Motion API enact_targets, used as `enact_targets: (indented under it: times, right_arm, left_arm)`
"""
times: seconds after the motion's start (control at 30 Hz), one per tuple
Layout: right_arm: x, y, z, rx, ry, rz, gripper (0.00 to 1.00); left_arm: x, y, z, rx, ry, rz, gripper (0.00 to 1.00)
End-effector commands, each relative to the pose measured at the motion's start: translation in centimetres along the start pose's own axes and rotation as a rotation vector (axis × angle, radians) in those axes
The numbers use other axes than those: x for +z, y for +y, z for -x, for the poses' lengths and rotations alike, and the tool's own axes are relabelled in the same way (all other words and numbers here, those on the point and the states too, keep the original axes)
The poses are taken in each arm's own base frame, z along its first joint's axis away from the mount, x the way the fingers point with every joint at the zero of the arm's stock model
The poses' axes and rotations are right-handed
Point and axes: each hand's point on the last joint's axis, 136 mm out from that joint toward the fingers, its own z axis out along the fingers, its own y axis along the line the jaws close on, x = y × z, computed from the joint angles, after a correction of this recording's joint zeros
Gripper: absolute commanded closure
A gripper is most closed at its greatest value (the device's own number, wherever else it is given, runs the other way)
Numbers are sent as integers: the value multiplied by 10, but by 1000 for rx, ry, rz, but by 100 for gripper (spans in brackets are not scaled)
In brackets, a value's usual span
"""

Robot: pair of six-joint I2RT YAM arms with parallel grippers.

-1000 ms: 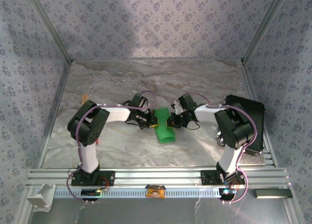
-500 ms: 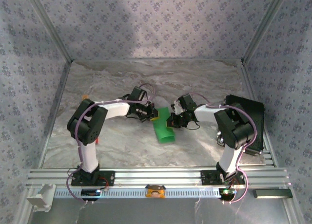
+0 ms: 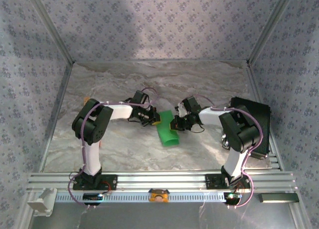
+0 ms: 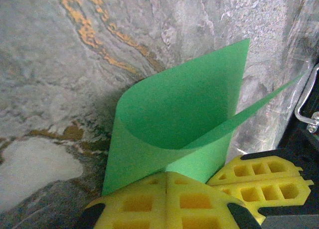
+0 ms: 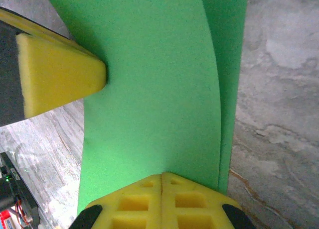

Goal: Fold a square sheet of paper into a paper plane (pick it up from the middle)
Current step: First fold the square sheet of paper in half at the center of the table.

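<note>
The square sheet of paper [image 3: 168,133] is bright green and curled over on itself into a loose fold, standing off the marble table between the two arms. My left gripper [image 3: 156,121] is shut on its left edge; in the left wrist view the yellow pads [image 4: 149,199] meet where the two layers of the sheet [image 4: 179,119] come together. My right gripper [image 3: 174,124] is shut on the opposite edge, and the sheet [image 5: 154,89] rises straight from its closed tips [image 5: 162,176]. The other gripper's pad [image 5: 60,74] presses the sheet from the left.
A black ribbed box [image 3: 254,122] stands at the right edge beside the right arm. A small orange thing [image 3: 85,98] lies at the far left. Patterned walls close in the marble table [image 3: 149,79]; an aluminium rail [image 3: 159,181] runs along the near edge.
The left arm has swung back and to the left while its gripper stays on the sheet. The sheet looks about as wide and as curled as before. The right arm has hardly moved.
</note>
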Motion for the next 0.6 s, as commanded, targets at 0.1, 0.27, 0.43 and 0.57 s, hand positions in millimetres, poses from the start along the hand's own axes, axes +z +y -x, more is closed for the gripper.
enact_targets:
  times: [0.1, 0.27, 0.43, 0.57]
  right_arm:
    - [5, -39, -29, 85, 71, -138, 100]
    - [6, -40, -30, 86, 71, -137, 100]
    - [5, -40, -31, 87, 72, -136, 100]
    - [4, -40, -31, 85, 68, -141, 100]
  left_arm:
    - [-11, -15, 16, 54, -16, -20, 100]
    - [-2, 7, 19, 6, 0, -25, 100]
    - [4, 21, 24, -19, -8, -21, 100]
    - [-3, 27, 38, -36, -64, 6, 100]
